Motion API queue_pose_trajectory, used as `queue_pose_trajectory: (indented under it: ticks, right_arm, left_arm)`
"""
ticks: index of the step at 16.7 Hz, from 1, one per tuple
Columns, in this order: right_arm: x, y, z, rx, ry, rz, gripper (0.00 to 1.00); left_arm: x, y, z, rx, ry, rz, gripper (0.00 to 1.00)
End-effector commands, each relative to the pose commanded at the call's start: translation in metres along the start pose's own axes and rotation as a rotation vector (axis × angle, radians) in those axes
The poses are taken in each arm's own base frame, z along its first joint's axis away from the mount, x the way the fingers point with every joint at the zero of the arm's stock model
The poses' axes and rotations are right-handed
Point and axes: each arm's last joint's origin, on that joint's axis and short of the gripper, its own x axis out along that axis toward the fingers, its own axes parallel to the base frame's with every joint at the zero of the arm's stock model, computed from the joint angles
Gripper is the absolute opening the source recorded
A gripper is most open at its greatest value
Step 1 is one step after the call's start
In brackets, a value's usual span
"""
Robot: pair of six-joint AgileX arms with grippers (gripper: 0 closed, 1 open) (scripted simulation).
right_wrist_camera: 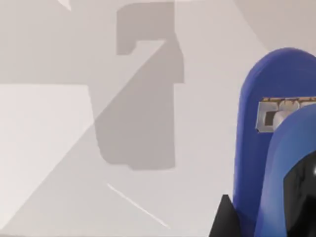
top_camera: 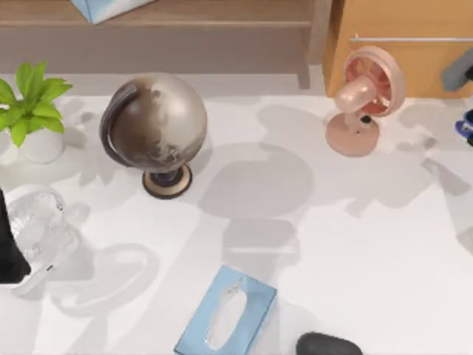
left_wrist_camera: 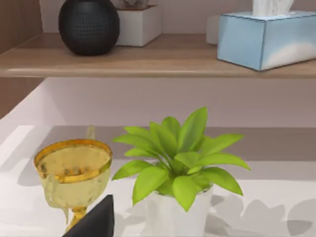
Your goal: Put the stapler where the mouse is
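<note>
We take the pink desk fan point(top_camera: 363, 100) as our landmark. Our right gripper point(top_camera: 460, 74) sits to the fan's right, at the table's far right edge, and a sliver of bright blue just below it there is the stapler point(top_camera: 465, 129). In our right wrist view the stapler point(right_wrist_camera: 276, 143) looms close beside a dark fingertip point(right_wrist_camera: 223, 217), its long axis running straight away from the camera, with the metal staple channel showing near its rounded tip. It lies right at the jaws, but we cannot tell whether they are open, closed, or already gripping it.

The mouse point(top_camera: 329, 345) lies well in front of the fan, at the near edge of the table and slightly to the fan's left, just beside the pale blue tissue box point(top_camera: 226, 313). So the coming move, as we judge it, turns on 1 relation: the stapler sits at the right gripper, and the mouse lies forward and to the left of it, a long diagonal across open table. Our right arm is plainly the nearer one.

Our left gripper point(top_camera: 10, 251) is parked far to the fan's left, beside a clear goblet point(top_camera: 38, 222); we cannot tell its jaw state either.

We can read no brand, label or writing anywhere.
</note>
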Motion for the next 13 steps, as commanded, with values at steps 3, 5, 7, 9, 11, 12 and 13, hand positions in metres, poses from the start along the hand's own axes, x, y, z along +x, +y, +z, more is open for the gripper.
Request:
queue_pose_trajectory:
  ticks: [3,5,7,9,11,12,13]
  right_arm:
    - [-0.039,0.025,0.016,0.104,-0.07,-0.051,0.0]
    - [-0.059,0.049,0.025,0.193,-0.105,-0.057,0.0]
    - [-0.071,0.075,0.033,0.284,-0.117,-0.041,0.0]
    - [-0.069,0.104,0.042,0.368,-0.097,-0.01,0.0]
    - [-0.058,0.134,0.051,0.447,-0.05,0.022,0.0]
    - [-0.05,0.148,0.055,0.485,-0.022,0.033,0.0]
    - [-0.041,0.163,0.059,0.523,0.005,0.04,0.0]
  left_arm:
    - [0.0,0.0,0.0,0.0,0.0,0.0,1.0]
    - [0.0,0.0,0.0,0.0,0.0,0.0,1.0]
    - [0.0,0.0,0.0,0.0,0.0,0.0,1.0]
    - [0.0,0.0,0.0,0.0,0.0,0.0,1.0]
    - [0.0,0.0,0.0,0.0,0.0,0.0,1.0]
    - [0.0,0.0,0.0,0.0,0.0,0.0,1.0]
    - [0.0,0.0,0.0,0.0,0.0,0.0,1.0]
